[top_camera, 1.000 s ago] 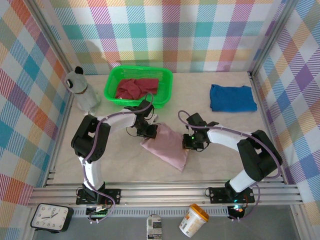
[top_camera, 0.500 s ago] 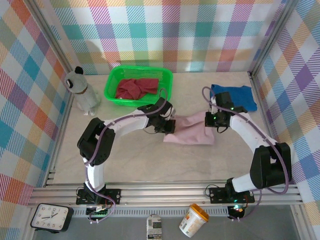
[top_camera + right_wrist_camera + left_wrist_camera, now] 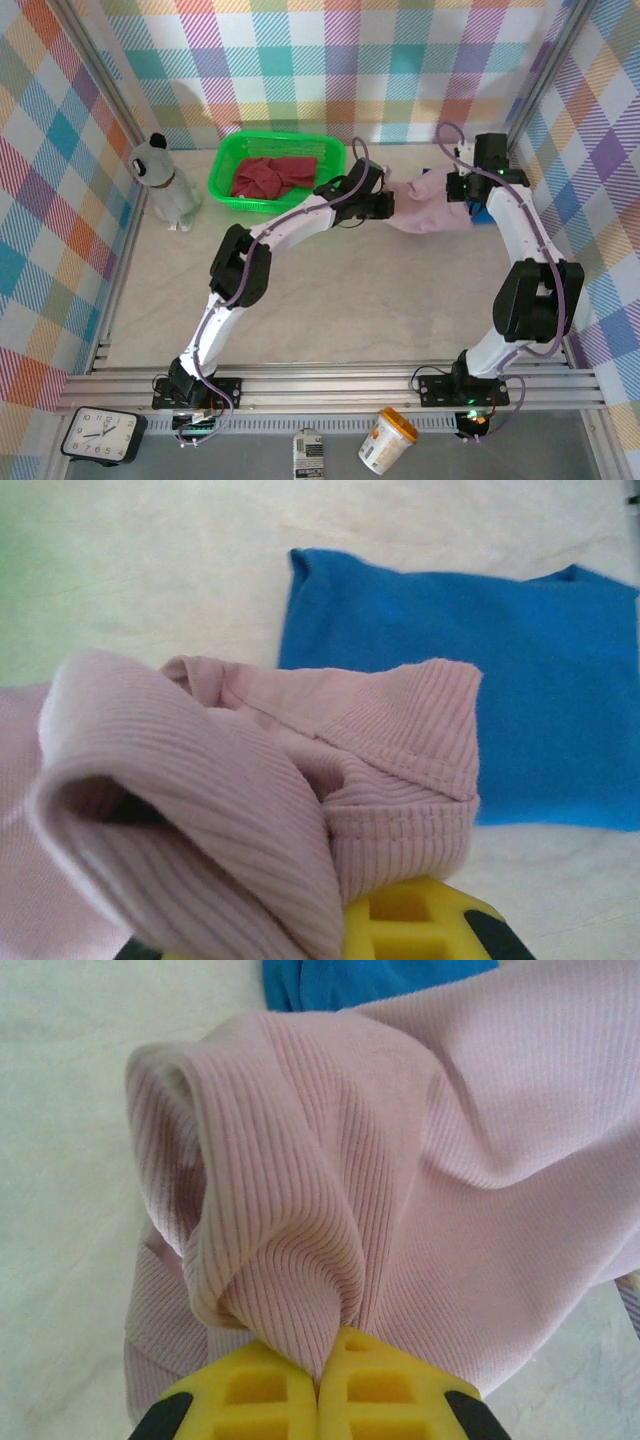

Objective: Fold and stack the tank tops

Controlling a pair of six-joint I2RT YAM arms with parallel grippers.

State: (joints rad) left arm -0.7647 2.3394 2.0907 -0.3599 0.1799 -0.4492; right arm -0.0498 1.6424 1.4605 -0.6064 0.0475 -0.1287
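Rear of table (image 3: 330, 300): basket (image 3: 332, 150) holds red top (image 3: 268, 176) | left fingers (image 3: 255, 1392), right fingers (image 3: 405, 920) clamped on pink top (image 3: 480, 1190)

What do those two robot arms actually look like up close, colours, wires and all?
The left arm and right arm match: white tubes joined by chunky black joints, with a lilac cable looping along each. The left tool and right tool end in yellow plastic fingers moulded with square hollows.
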